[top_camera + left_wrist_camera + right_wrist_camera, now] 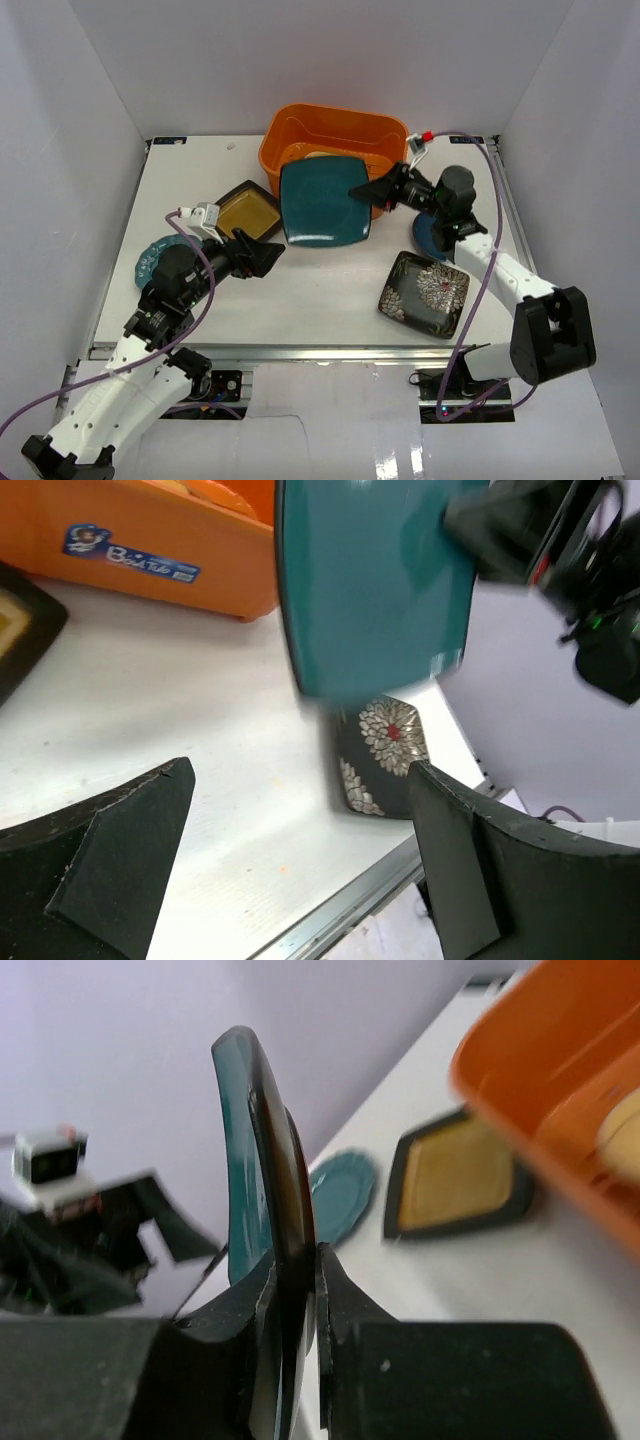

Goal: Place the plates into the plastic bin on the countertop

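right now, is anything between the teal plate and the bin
Nothing visible does. The right gripper holds the teal plate by its edge, right at the bin's front wall. The amber plate lies to the bin's left, off that path.

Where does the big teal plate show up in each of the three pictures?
Top view: centre, teal plate just in front of the orange bin, right gripper pinching its right edge.
Left wrist: upper middle, bin upper left.
Right wrist: edge-on, centre-left, bin upper right.
Shared landmark: the orange bin.
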